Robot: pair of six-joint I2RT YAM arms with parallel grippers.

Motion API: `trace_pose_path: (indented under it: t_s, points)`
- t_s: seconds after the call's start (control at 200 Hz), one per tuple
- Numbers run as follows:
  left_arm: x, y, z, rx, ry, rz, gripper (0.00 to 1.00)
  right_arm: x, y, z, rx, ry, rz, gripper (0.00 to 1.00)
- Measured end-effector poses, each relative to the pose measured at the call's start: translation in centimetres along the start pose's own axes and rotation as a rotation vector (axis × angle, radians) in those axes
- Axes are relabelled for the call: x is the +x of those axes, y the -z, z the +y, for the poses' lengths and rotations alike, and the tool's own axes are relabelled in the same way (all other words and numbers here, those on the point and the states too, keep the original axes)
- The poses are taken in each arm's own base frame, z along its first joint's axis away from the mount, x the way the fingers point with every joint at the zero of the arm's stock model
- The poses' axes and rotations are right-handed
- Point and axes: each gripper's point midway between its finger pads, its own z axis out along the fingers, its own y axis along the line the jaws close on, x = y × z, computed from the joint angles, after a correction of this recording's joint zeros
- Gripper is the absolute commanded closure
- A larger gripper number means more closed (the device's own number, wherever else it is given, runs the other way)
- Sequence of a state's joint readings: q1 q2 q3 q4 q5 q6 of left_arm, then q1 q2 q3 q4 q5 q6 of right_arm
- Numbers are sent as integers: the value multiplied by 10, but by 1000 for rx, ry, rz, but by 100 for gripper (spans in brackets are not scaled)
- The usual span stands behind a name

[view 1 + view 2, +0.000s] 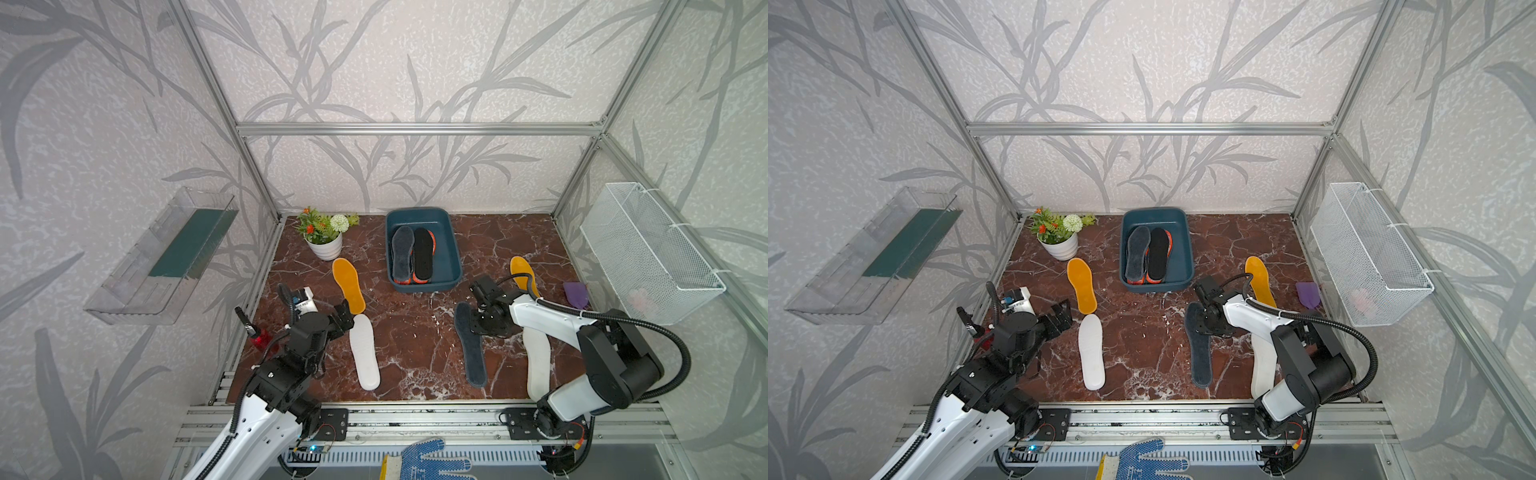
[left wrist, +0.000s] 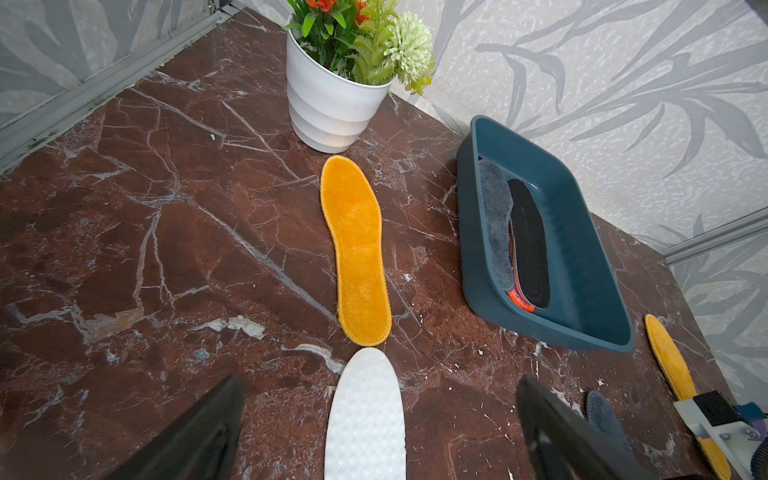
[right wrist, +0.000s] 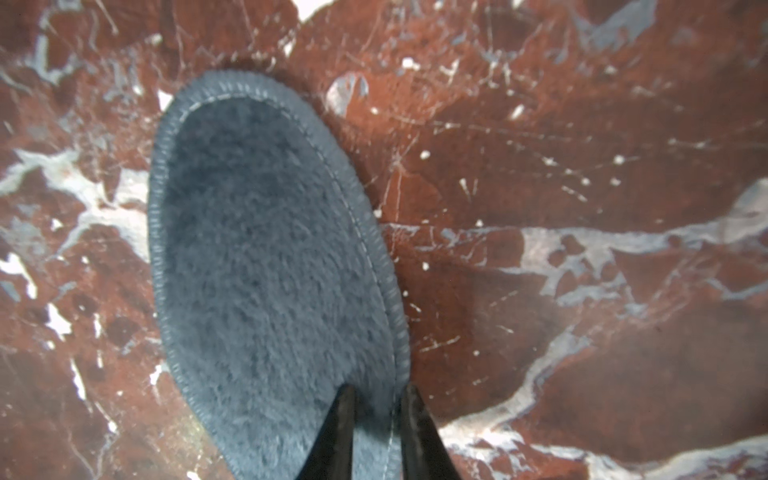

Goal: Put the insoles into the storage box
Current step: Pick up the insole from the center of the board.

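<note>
Your right gripper (image 3: 378,390) pinches the dark grey felt insole (image 3: 266,249), likely floppy, at its stitched edge; left gripper (image 2: 380,386) gapes empty.

Teal storage box (image 1: 449,249) holds stacked insoles (image 1: 402,254) (grey, black, orange); five lie outside.

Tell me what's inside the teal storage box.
In the storage box, a grey felt insole and a black insole lie over red-orange insoles; only their edges show, so their number is hidden.

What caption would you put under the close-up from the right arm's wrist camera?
Right gripper pinching the stitched edge of a dark grey felt insole lying flat on the red marble tabletop.
</note>
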State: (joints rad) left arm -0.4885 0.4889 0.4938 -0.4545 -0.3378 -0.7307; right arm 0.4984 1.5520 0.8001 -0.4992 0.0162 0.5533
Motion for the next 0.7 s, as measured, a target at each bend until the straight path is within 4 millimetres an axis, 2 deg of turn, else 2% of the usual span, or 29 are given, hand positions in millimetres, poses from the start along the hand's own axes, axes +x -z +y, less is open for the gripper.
trace_pose_path:
  t_s: [0.09, 0.28, 0.405, 0.505, 0.7]
  points:
    - [0, 0, 0, 1, 3, 1, 1, -1, 0, 2, -8, -2, -3, 100]
    - [0, -2, -3, 11, 6, 5, 2, -3, 0, 3, -14, -8, -12, 100]
    - [1, -4, -13, 55, 18, 19, 5, -3, 5, 1, -15, -8, -32, 100]
    - [2, -7, -32, 141, 41, 37, 8, -7, 22, -1, -22, -9, -80, 100]
    - [17, -17, -75, 329, 46, 129, 14, -21, 75, -4, -57, -18, -232, 100]
